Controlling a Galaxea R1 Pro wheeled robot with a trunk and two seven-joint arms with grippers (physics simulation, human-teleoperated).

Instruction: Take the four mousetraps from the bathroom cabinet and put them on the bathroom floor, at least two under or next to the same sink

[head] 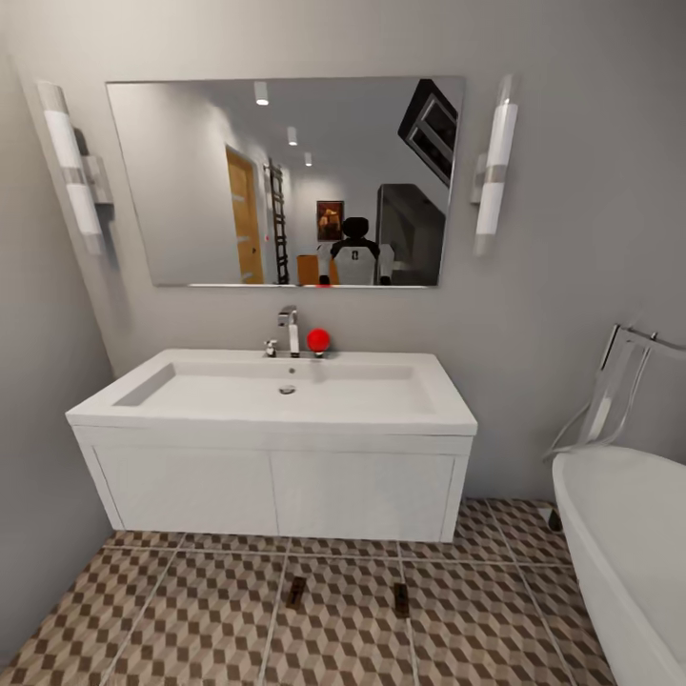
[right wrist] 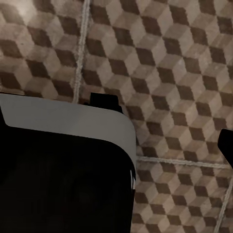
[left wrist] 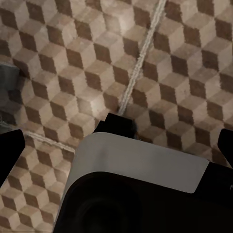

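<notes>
Bathroom, seen from the head camera facing a grey wall. At centre, wide white sink (head: 286, 391) with a chrome tap (head: 288, 331) and a small red ball-shaped object (head: 318, 339) just beside the tap, set on a white two-door vanity (head: 276, 491) hung off the wall. Above it, large mirror (head: 286, 181) flanked by two upright tube lights (head: 71, 171), with the robot's reflection (head: 355, 250) small in the glass, alongside a reflected wooden door. At the right edge, part of a white bathtub (head: 619, 534) with a chrome fitting above its rim. Below, floor (head: 191, 629) of tiles printed with brown, beige and white cubes and pale grout lines. On that floor, two mousetraps: one (head: 296, 591) and another (head: 401, 598), small dark flat pieces lying apart from each other, just in front of the vanity and near its lower edge. From the left wrist camera, cube-patterned tile and a grout line, with the robot's grey and black body low in the picture and dark finger edges at either side, well apart, nothing between them: left gripper (left wrist: 116, 145) spread wide. From the right wrist camera, much the same tile and body; only one dark finger edge visible, so impossible to tell the state of the right gripper's jaws.
</notes>
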